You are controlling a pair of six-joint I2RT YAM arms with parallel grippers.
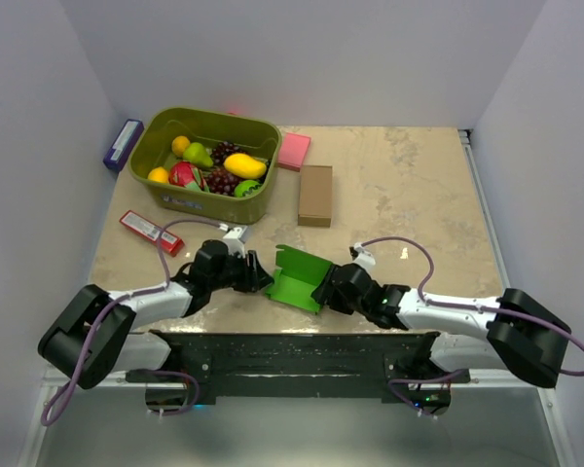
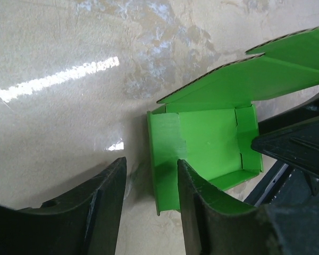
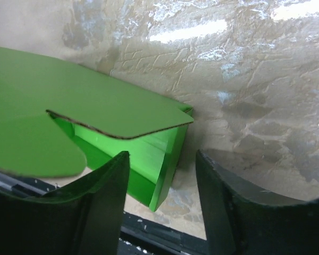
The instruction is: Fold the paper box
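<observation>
At the near edge of the table [image 1: 409,185], the paper box [image 1: 302,277] sits half-formed between both arms, walls raised and lid flap lifted. The left gripper [image 2: 150,166] straddles the box's left wall, jaws parted and not pinching it. The right gripper [image 3: 162,155] likewise brackets the opposite corner, jaws standing wide. Farther back lie a red packet [image 1: 148,229] and a brown cardboard box [image 1: 314,195], then an olive basket [image 1: 263,201] of toy fruit, a pink pad [image 1: 294,151] and a purple box [image 1: 123,144].
</observation>
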